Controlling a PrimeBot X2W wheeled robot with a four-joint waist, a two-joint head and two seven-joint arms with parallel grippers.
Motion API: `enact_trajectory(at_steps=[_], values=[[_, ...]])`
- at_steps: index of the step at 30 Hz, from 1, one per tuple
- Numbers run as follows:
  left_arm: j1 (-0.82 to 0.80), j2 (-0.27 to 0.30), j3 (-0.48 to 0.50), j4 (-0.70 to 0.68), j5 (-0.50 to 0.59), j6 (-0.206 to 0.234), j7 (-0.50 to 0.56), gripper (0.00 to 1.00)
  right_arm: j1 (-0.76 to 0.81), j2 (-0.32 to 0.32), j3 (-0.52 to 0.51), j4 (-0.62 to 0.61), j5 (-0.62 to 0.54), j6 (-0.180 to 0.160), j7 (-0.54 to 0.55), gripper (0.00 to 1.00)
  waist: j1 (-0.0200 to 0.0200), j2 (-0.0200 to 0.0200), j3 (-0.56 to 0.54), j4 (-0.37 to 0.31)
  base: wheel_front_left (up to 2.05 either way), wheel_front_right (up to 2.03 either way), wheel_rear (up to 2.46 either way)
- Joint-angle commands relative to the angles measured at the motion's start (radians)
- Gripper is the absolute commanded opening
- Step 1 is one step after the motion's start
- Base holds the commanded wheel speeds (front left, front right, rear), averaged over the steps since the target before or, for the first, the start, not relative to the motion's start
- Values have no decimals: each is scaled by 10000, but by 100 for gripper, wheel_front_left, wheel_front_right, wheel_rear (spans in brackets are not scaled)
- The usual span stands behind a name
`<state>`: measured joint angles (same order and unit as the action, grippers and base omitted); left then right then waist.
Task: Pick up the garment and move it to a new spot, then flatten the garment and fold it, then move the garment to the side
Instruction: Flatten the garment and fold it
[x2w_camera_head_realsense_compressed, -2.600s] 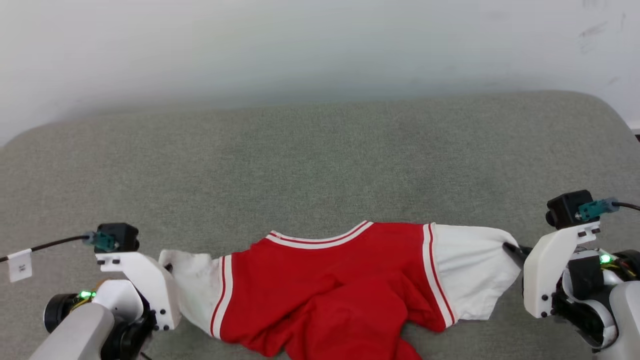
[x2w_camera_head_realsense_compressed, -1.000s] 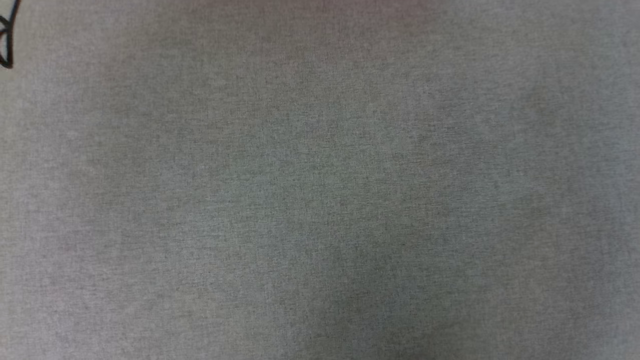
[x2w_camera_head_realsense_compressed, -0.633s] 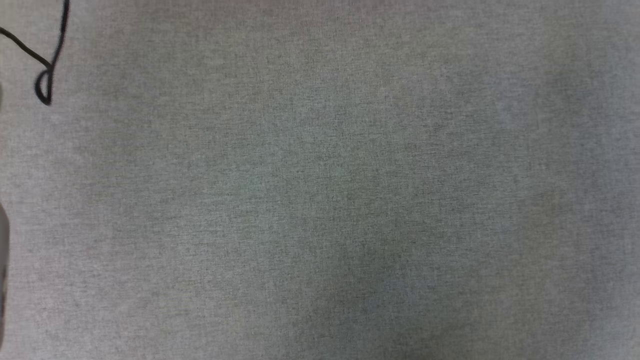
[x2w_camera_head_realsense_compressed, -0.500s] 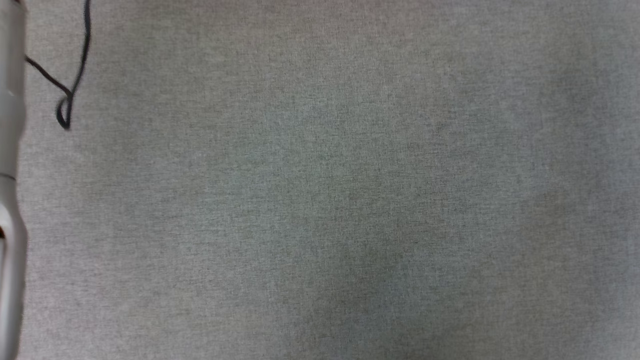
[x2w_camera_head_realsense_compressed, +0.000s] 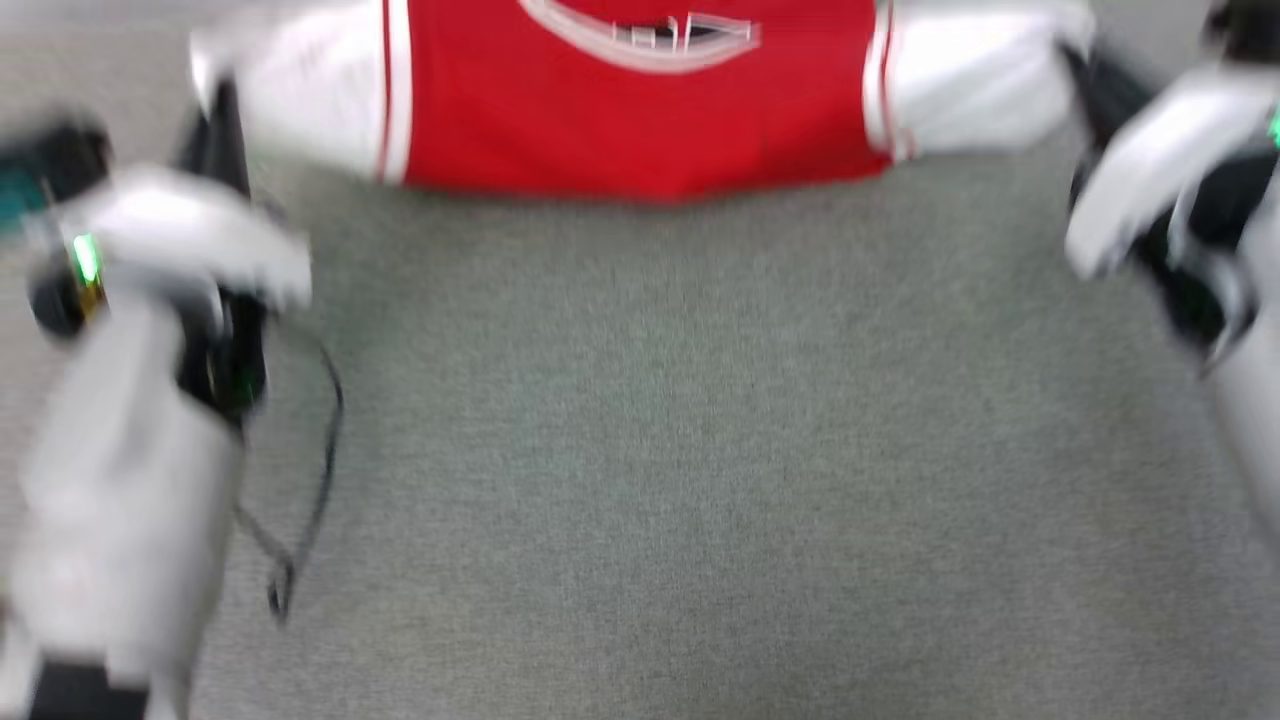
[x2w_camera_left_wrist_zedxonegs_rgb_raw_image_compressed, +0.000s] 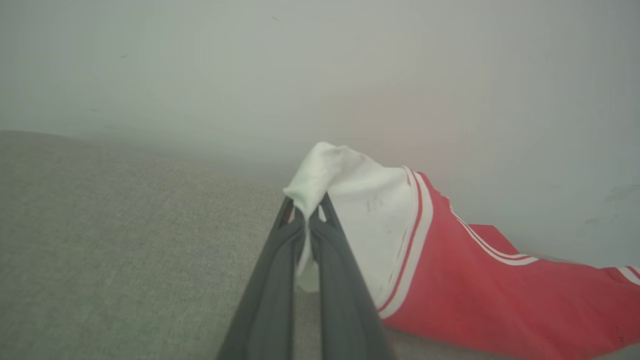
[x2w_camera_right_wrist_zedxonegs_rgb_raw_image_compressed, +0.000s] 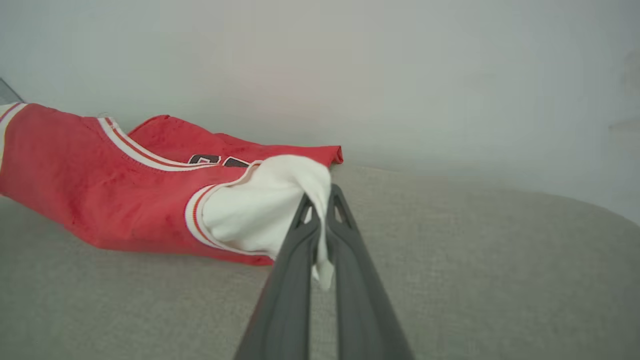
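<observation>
You have one garment here: a thin red jersey (x2w_camera_head_realsense_compressed: 640, 120) with two white short sleeves, stretched sideways above the far part of the grey-green woven surface (x2w_camera_head_realsense_compressed: 700, 450). The head view is smeared, so take the fine detail from the wrist views.

Both of your two grippers are pinched onto it, one per sleeve. The left gripper (x2w_camera_left_wrist_zedxonegs_rgb_raw_image_compressed: 306, 212) has its two long dark fingers pressed together on a bunched peak of the left sleeve (x2w_camera_left_wrist_zedxonegs_rgb_raw_image_compressed: 360, 200), which is held up off the surface. A tab of white cloth hangs down between the fingers. The right gripper (x2w_camera_right_wrist_zedxonegs_rgb_raw_image_compressed: 320, 200) is clamped the same way on the right sleeve (x2w_camera_right_wrist_zedxonegs_rgb_raw_image_compressed: 260, 210), with a small white flap poking out below the pinch.

Between the sleeves the red body sags but hangs above the surface. Each sleeve seam carries red-and-white stripe trim, and the curved collar band (x2w_camera_head_realsense_compressed: 640, 40) has the same stripes. Part of the dark block lettering (x2w_camera_right_wrist_zedxonegs_rgb_raw_image_compressed: 220, 161) shows inside the neck opening, too little of it to read.

The surface is flat, with a fine tweed-like weave and a rounded far edge against a plain pale wall (x2w_camera_left_wrist_zedxonegs_rgb_raw_image_compressed: 300, 75). One thin black cable (x2w_camera_head_realsense_compressed: 320, 440) loops over the surface's left side, beside the left arm.
</observation>
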<state>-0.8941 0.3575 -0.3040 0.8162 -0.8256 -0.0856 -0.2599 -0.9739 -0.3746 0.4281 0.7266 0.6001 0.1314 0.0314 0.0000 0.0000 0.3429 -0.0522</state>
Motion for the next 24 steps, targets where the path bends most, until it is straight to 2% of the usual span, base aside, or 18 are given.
enact_trajectory(at_steps=[1, 9, 17, 24], values=[[928, -64, 212, -283, -152, 113, -56, 0, 806, -66, 44, -273, 185, -13, 93, 0, 0, 0, -948, 63, 0, 0, 0], [4929, -204, 693, -2242, 27, 855, -67, 0, 4203, -328, -505, -1725, 413, -15, 523, 0, 0, 0, -2284, 91, 0, 0, 0], [8431, -90, 564, -3879, -176, 1700, 331, 0, 8057, 14, -1695, -3200, 173, -15, 1656, 0, 0, 0, -3556, 107, 0, 0, 0], [10435, 212, 330, -5404, 101, 2675, 770, 0, 10851, 559, -3011, -4665, -436, -13, 2678, 0, 0, 0, -3934, 195, 0, 0, 0]])
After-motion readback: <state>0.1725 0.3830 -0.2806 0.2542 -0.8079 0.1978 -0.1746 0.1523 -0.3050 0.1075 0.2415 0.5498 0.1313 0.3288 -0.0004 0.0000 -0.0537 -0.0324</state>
